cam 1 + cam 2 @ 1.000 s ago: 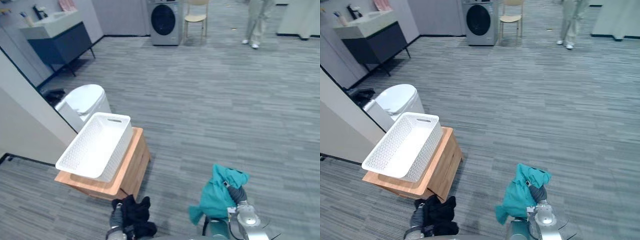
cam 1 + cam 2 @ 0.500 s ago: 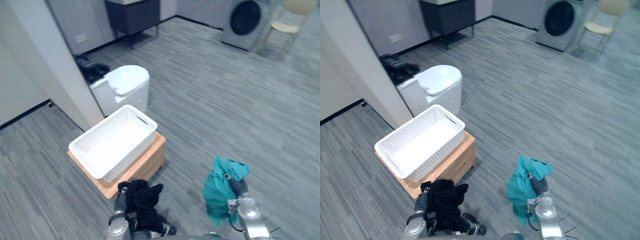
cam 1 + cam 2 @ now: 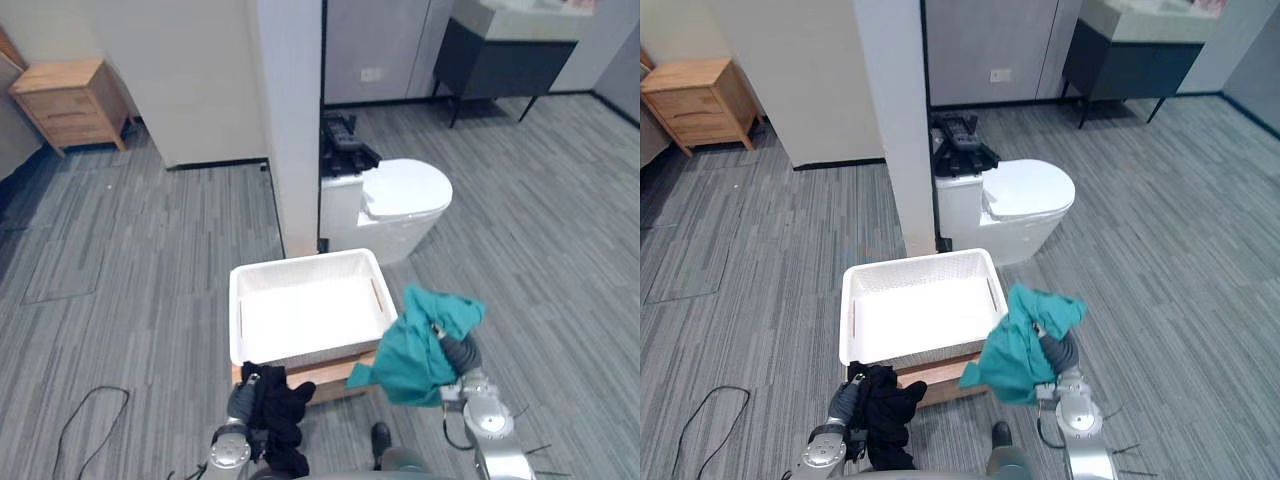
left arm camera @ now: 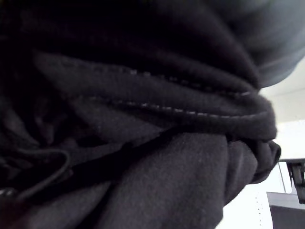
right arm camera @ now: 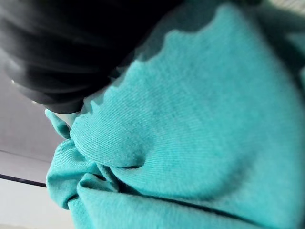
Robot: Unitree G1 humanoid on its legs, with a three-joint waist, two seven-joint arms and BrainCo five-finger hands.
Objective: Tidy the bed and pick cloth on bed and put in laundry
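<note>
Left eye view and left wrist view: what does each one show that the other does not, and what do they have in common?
From the left eye view you get the room: the white basket on its wooden stand, the teal cloth at the right robot hand, and the toilet beyond the basket. From the left wrist view you get close detail: a stitched seam across the folds of the black cloth. Both have that black cloth, which hangs at the left robot hand.

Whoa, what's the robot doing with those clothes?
The robot is carrying laundry. Its left hand has a black garment and its right hand a teal garment. It stands right in front of a white laundry basket on a low wooden stand, next to a toilet. Neither garment is in the basket yet.
</note>
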